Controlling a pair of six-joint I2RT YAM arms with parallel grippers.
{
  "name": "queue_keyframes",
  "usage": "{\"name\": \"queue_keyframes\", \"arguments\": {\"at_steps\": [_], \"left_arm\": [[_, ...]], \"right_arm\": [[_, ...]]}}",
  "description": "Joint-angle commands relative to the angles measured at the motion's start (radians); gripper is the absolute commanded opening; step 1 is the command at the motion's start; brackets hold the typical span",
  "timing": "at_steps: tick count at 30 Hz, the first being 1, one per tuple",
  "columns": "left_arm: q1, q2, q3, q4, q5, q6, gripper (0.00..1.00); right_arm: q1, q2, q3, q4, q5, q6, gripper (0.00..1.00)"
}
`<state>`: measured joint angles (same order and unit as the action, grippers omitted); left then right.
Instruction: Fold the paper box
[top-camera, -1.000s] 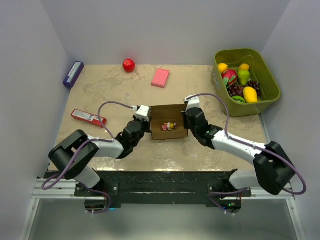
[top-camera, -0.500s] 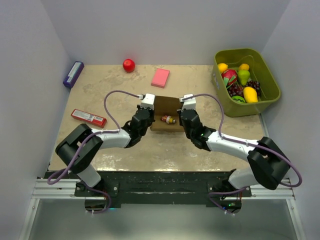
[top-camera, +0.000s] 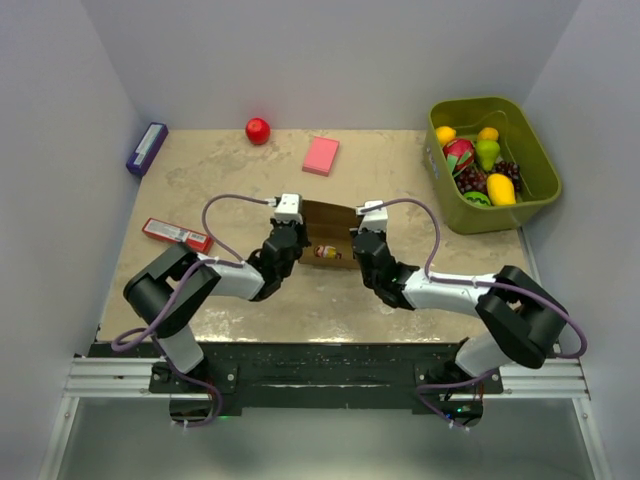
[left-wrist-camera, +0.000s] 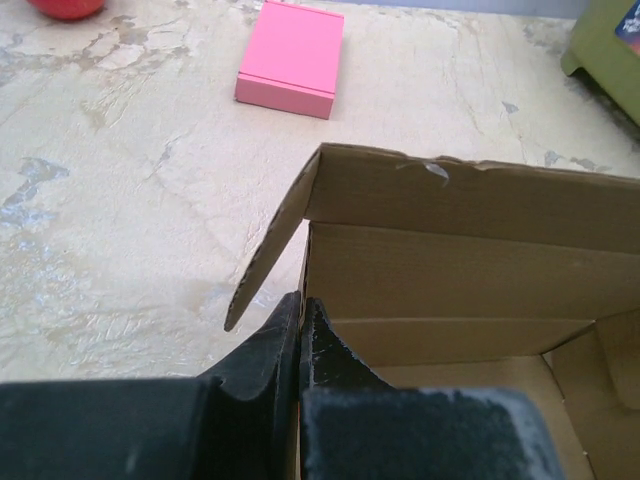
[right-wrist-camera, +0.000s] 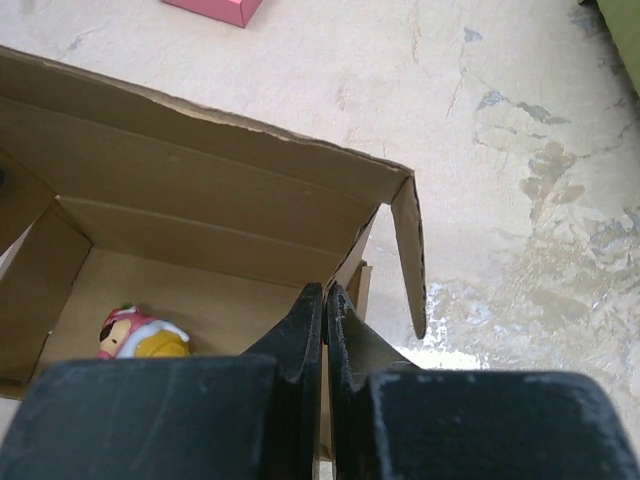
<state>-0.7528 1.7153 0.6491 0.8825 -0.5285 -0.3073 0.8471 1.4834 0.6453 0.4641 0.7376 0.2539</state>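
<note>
The paper box (top-camera: 325, 217) before me is plain brown cardboard, unprinted, at the middle of the overhead frame. Its top is open, the back lid stands raised, and a small tab angles off each lid end.

Near the middle of the table (top-camera: 200, 170): paper box (top-camera: 330, 225), with a small toy (top-camera: 327, 252) inside, toward the near wall. At its left wall, left gripper (left-wrist-camera: 302, 305); at its right wall, right gripper (right-wrist-camera: 325, 295). Behind the box, well apart, flat block (top-camera: 321, 155); farther back and left, a ball (top-camera: 258, 130), or perhaps a fruit. Far right corner: bin (top-camera: 538, 150) holding toy fruit (top-camera: 500, 188). Left of the box, a flat bar (top-camera: 177, 234); at the far left edge, by the wall, a small carton (top-camera: 147, 148)
</note>
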Motion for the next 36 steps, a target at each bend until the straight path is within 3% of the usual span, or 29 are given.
{"name": "queue_keyframes", "arguments": {"at_steps": [1, 11, 16, 20, 23, 24, 27, 32, 36], "left_arm": [[-0.028, 0.033, -0.045, -0.004, 0.104, -0.101, 0.00], [-0.049, 0.033, -0.172, 0.012, 0.091, -0.161, 0.00], [-0.075, 0.043, -0.189, -0.019, 0.018, -0.164, 0.00], [-0.089, 0.043, -0.187, -0.063, -0.047, -0.161, 0.00], [-0.095, 0.038, -0.180, -0.088, -0.070, -0.156, 0.00], [-0.098, 0.037, -0.177, -0.105, -0.076, -0.154, 0.00], [-0.100, 0.024, -0.166, -0.131, -0.076, -0.151, 0.00], [-0.102, -0.002, -0.167, -0.145, -0.050, -0.150, 0.00], [-0.102, -0.008, -0.155, -0.172, -0.048, -0.145, 0.00]], "right_arm": [[0.047, 0.009, -0.010, 0.048, -0.040, 0.071, 0.00], [0.064, -0.008, -0.030, -0.013, 0.008, 0.130, 0.00], [0.069, -0.021, -0.018, -0.070, 0.017, 0.171, 0.01], [0.076, -0.076, -0.021, -0.142, 0.019, 0.197, 0.15], [0.076, -0.121, -0.018, -0.212, 0.003, 0.211, 0.35], [0.076, -0.153, -0.016, -0.234, -0.018, 0.215, 0.49], [0.076, -0.222, 0.002, -0.341, -0.070, 0.214, 0.72], [0.076, -0.313, 0.085, -0.640, -0.196, 0.223, 0.77], [0.076, -0.416, 0.103, -0.763, -0.276, 0.231, 0.81]]}}
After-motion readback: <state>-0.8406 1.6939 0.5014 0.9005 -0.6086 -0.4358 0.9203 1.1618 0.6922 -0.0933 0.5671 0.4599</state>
